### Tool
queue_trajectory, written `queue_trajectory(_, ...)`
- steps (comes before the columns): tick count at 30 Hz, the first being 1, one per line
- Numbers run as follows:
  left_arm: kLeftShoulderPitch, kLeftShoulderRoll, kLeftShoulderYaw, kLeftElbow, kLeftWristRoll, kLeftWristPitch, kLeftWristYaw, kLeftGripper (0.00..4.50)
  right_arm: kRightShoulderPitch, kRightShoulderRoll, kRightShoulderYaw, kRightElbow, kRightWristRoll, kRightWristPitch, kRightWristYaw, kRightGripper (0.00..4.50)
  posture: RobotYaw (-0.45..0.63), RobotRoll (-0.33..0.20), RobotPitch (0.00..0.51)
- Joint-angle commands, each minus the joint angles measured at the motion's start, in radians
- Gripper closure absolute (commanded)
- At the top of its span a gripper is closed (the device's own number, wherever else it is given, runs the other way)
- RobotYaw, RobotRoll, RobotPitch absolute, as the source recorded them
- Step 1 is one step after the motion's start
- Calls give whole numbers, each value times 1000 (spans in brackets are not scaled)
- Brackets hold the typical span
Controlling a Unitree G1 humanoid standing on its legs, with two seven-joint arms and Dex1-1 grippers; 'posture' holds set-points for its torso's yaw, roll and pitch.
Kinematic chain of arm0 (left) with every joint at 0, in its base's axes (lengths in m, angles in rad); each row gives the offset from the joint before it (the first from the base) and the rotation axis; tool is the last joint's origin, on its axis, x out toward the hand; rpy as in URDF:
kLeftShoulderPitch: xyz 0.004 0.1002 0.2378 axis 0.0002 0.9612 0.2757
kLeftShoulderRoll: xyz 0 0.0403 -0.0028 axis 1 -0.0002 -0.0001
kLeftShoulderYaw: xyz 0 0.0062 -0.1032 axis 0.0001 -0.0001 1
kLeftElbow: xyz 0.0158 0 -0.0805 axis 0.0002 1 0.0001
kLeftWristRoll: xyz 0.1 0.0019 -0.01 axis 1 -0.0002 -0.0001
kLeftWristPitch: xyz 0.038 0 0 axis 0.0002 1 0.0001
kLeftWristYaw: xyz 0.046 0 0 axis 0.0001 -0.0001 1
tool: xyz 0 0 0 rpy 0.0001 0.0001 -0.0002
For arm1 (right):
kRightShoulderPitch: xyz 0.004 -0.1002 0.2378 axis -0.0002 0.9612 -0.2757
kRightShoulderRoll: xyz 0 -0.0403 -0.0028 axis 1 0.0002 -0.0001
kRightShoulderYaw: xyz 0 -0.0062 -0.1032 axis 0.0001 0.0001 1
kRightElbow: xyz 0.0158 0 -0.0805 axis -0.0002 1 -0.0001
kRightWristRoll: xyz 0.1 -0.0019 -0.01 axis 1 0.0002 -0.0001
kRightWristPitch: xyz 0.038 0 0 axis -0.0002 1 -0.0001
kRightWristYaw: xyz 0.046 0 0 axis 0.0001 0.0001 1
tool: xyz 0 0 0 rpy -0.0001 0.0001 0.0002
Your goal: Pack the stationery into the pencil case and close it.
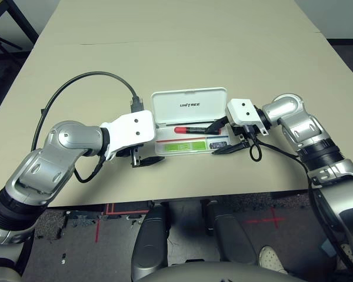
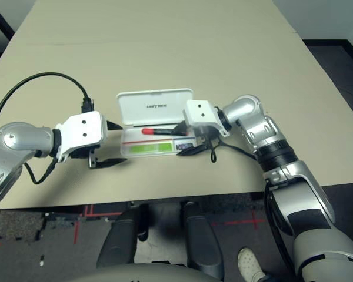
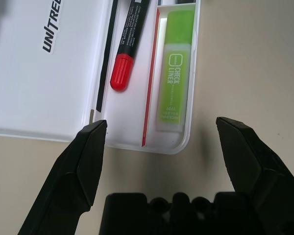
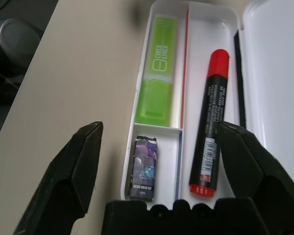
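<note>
The pencil case (image 1: pixel 188 106) lies open mid-table, its white lid with the UNITREE lettering tipped back. In its tray (image 4: pixel 132 147) are a black marker (image 4: pixel 210 122) with red ends, a light green highlighter (image 4: pixel 159 78) and a small dark eraser block (image 4: pixel 143 166) in its own compartment. My left gripper (image 2: pixel 113 143) is open at the case's left end, its fingers (image 3: pixel 88 156) straddling that end just off the rim. My right gripper (image 1: pixel 219 138) is open at the right end, straddling the eraser and the marker's tip, with nothing held.
A black cable (image 1: pixel 82 82) arcs over the table from my left wrist, and a short loop (image 1: pixel 256 151) hangs at the right wrist. The table's front edge (image 1: pixel 182 197) runs close below the case. Bare tabletop stretches behind the lid.
</note>
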Motion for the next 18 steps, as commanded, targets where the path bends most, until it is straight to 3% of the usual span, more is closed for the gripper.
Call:
queue_trajectory(1,15,10,-9,2,12,-10,-6,0,-5,-36,-44,-43,48,45,28,11,106,0,206)
queue_trajectory(7,16,20,6,43,16,-35,-11,0,50,-151,-138,-126,150,180,53,11,91,0,204)
queue_trajectory(18,-3,17,39,191,30,-102,-12,0,269,-283,-274,-178,214,247,-10,11,46,0,199)
